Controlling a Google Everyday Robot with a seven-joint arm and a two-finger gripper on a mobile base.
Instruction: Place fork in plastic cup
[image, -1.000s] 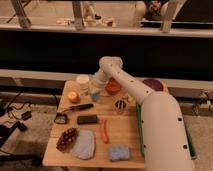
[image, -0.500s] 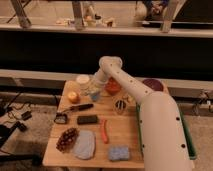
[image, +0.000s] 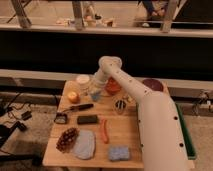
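Up at the table's far edge, about 11 o'clock from its centre, the gripper (image: 96, 91) hangs low over the plastic cup (image: 95, 94); whether it is clenched or released cannot be told, and the fork cannot be made out. Cup stands upright, long axis vertical, mouth up, mostly masked by the gripper.

Crowded there: white tub (image: 83, 81) just beside at 10 o'clock, orange fruit (image: 73, 97) at 9 o'clock, reddish bowl (image: 113, 87) at 2 o'clock. Dark plate (image: 152, 84) sits further right along the far edge.

At 8 o'clock from the cup a dark-handled utensil (image: 78, 107) lies slanted; below it a black block (image: 87, 119) and a small black item (image: 61, 118). A small dark metal cup (image: 120, 105) sits at 4 o'clock.

Open wood lies mid-table between these. Near edge holds pine cone (image: 66, 139), grey cloth (image: 84, 144), carrot (image: 104, 131), blue sponge (image: 118, 153). Robot arm (image: 150, 115) covers the wooden table's (image: 52, 155) right edge
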